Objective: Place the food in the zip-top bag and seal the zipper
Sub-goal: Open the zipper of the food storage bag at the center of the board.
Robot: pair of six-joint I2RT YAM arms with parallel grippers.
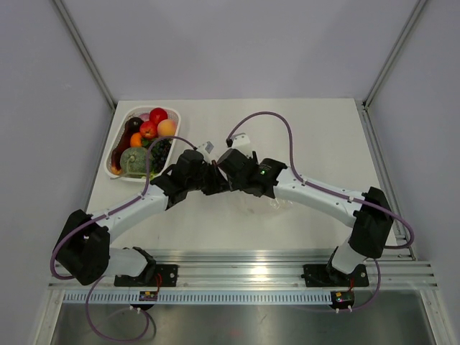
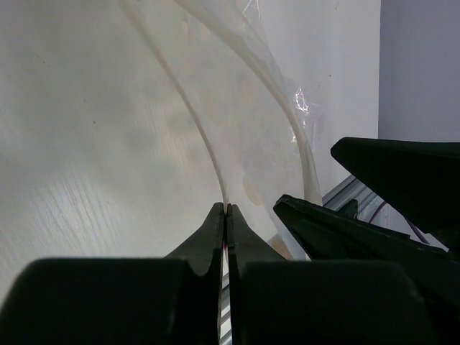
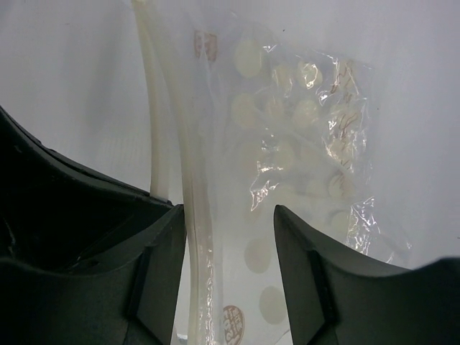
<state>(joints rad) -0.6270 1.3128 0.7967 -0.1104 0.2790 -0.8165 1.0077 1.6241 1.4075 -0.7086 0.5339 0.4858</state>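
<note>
Top view: both arms reach inward and their pincers meet at mid-table point(image 1: 316, 136). The zip-top bag point(image 1: 280, 203) hangs under and just right of the wrists, mostly covered by them.

Left pincer point(image 2: 226, 210): fingers shut tight, with no gap showing. It is pinched on the zipper point(image 2: 208, 147), a narrow pale strip that rises from the fingertips and curves away above the table. A second strip arcs apart from the first, so the bag mouth stands open. The dark fingers of the right pincer point(image 2: 338, 230) sit just beside it, to the right.

Right pincer point(image 3: 227, 213): fingers spread wide and gripping nothing. One pale closure strip runs down through the gap, close against the inner face of the finger on the view's left; I cannot tell whether it touches. The other strip runs outside that finger, behind it. The bag's crinkled clear film, printed with pale round spots, spreads out beyond the fingers and hangs above the table.

Food point(image 1: 147, 140): all of it sits in the white tray point(image 1: 117, 140) at the table's far left, well apart from the bag. The red, orange and peach balls are at the far end, with a dark purple cluster and a green leafy piece nearer. No food shows inside the bag.
</note>
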